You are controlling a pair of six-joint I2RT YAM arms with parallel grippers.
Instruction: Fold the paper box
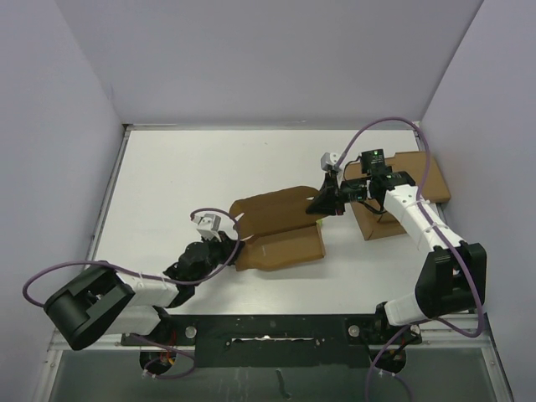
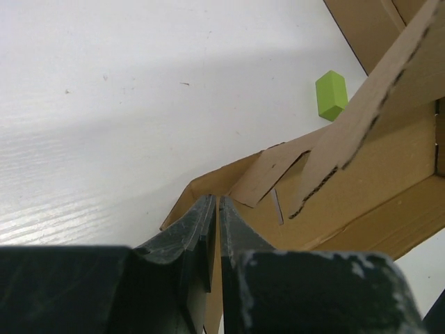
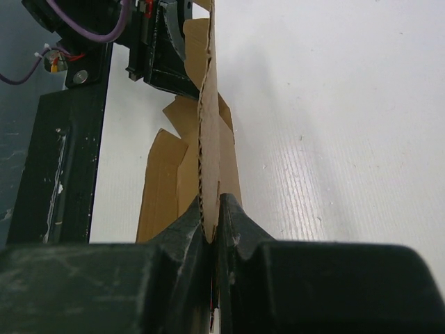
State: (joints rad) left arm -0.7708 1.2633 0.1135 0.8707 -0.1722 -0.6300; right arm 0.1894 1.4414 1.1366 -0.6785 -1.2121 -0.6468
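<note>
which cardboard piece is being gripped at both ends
The flapped die-cut sheet at centre, pinched by both jaws; the cardboard on the right lies ungripped.

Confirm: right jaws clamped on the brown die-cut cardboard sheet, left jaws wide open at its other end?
Wrong on the left. The left wrist view shows the left gripper with jaws shut on the brown die-cut cardboard sheet at its other end, not wide open. The right gripper is clamped as stated.
</note>
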